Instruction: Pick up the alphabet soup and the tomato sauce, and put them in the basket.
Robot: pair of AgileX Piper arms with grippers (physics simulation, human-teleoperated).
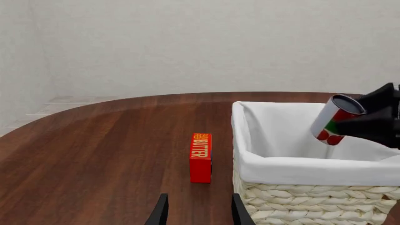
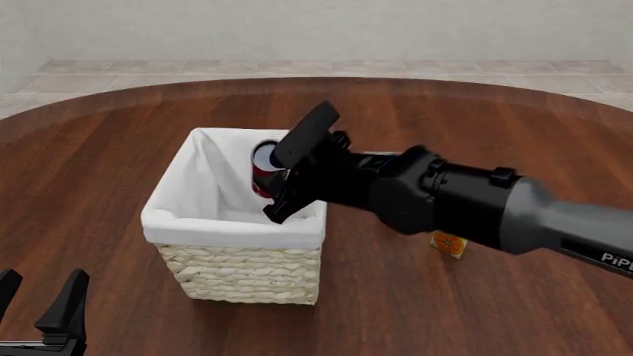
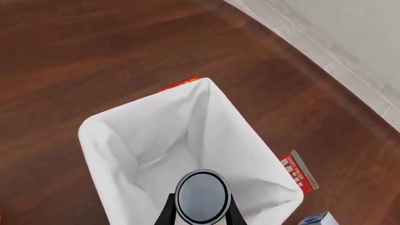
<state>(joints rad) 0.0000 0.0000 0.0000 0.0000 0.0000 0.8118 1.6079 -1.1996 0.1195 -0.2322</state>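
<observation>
Right hand (image 2: 282,178) clamped on the tomato sauce (image 2: 265,167), red can with green band and silvery top, tilted and held above the open basket (image 2: 233,230), inside the line of its rim, not yet let go. Left hand (image 2: 40,304) parked low near the desk's near left corner, fingers spread, nothing between them. Seen down the right wrist, only white cloth lining inside the basket under the can; no alphabet soup there, and none to be found anywhere in these views, though the near part of the floor sits hidden behind the can. Judged so: first can at the drop stage, release wanting; soup wholly left to fetch. Readable writing: "BUTTER" in yellow on the red box (image 1: 201,157) standing on the desk just beside the basket's wall. Further red carton (image 3: 299,171) with white lettering, "DAIRY FRESH". Fragment "PiP" on the right arm's sleeve.
</observation>
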